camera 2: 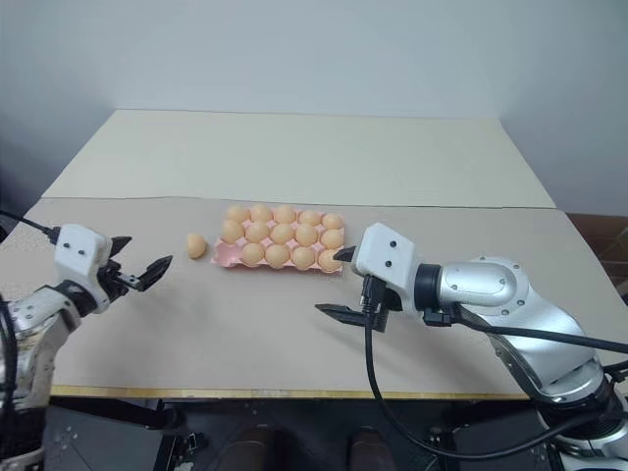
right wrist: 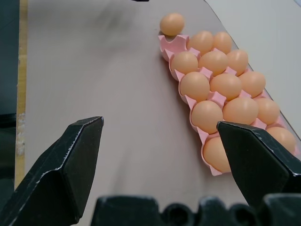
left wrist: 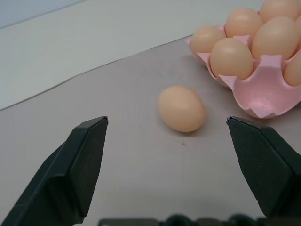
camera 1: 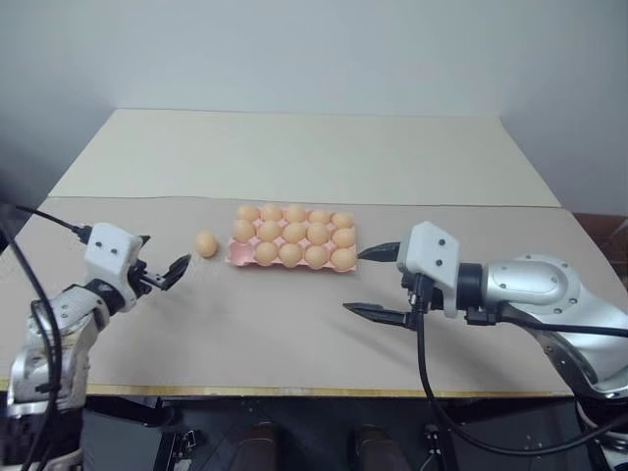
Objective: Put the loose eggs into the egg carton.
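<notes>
One loose egg (camera 1: 205,243) lies on the table (camera 1: 294,324) just left of the pink egg carton (left wrist: 263,94), w/ one corner cup bare; left gripper (camera 1: 169,273) wide, empty, lined up: next, prob. advance, straddle, close gently; right gripper (camera 1: 377,284) wide, idle.

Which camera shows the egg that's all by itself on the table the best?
The left wrist view: the loose egg sits big and clear, ahead of the open left hand. Both eye views show it small beside the egg carton; the right wrist view shows it far off past the carton's end.
</notes>
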You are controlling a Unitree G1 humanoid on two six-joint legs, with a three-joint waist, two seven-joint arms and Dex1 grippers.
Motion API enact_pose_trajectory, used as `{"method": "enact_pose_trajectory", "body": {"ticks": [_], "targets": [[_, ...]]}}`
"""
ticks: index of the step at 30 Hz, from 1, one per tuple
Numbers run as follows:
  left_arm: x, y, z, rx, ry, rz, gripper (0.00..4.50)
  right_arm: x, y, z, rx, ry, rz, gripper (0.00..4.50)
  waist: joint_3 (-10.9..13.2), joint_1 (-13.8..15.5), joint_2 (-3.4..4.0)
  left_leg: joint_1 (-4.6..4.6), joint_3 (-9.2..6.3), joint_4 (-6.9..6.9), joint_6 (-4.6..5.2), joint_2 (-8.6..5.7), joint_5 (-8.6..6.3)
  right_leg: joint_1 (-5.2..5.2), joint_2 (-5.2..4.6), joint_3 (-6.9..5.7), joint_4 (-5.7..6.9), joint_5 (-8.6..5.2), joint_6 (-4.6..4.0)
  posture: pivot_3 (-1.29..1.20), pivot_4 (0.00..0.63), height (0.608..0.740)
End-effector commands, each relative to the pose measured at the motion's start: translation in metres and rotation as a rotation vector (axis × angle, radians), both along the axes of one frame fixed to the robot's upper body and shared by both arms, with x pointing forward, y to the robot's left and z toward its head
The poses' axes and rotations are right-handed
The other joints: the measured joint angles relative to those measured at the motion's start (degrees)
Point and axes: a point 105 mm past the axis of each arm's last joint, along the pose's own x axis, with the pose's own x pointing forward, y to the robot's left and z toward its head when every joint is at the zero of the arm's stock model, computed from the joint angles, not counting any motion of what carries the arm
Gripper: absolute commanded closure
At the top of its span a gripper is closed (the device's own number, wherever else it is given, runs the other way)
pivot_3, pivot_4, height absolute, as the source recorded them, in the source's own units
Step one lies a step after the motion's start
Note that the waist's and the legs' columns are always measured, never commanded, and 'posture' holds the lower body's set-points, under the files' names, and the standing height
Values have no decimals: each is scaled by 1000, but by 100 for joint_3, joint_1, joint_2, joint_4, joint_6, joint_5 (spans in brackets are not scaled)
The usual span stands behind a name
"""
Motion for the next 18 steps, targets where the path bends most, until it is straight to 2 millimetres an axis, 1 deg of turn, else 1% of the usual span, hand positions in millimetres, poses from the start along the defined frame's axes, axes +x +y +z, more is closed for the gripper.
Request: {"method": "enact_pose_trajectory", "body": {"ticks": [1, 7, 12, 16, 18], "targets": [[19, -3, 1, -5, -36, 2, 139, -2, -5, 12, 4, -59, -39, 0, 0, 10, 0, 1, -1, 0, 0, -1, 0, 1, -1, -1, 3, 0, 0, 0, 150, 740], [48, -9, -4, 8, -38, 14, 139, -4, -9, 11, -3, -60, -73, 0, -1, 15, -2, 4, -2, 4, 0, -4, 0, 7, -1, -3, 4, 0, 0, 0, 150, 740], [63, -13, -14, 21, -27, 12, 139, -5, -10, 12, -4, -67, -96, 0, -1, 10, -3, -3, 0, 4, 0, -5, 0, 1, -2, -2, 2, 0, 0, 0, 150, 740], [75, -24, -27, 23, -12, -11, 139, -5, -11, 11, -2, -67, -112, 0, -2, 18, -3, -2, -1, 6, 0, -6, 1, 3, -2, -4, 7, 0, 0, 0, 150, 740], [78, -29, -30, -13, -11, -17, 139, -5, -11, 11, -3, -68, -116, 0, -2, 20, -4, -2, -1, 9, 0, -6, 1, 3, -2, -4, 7, 0, 0, 0, 150, 740]]}}
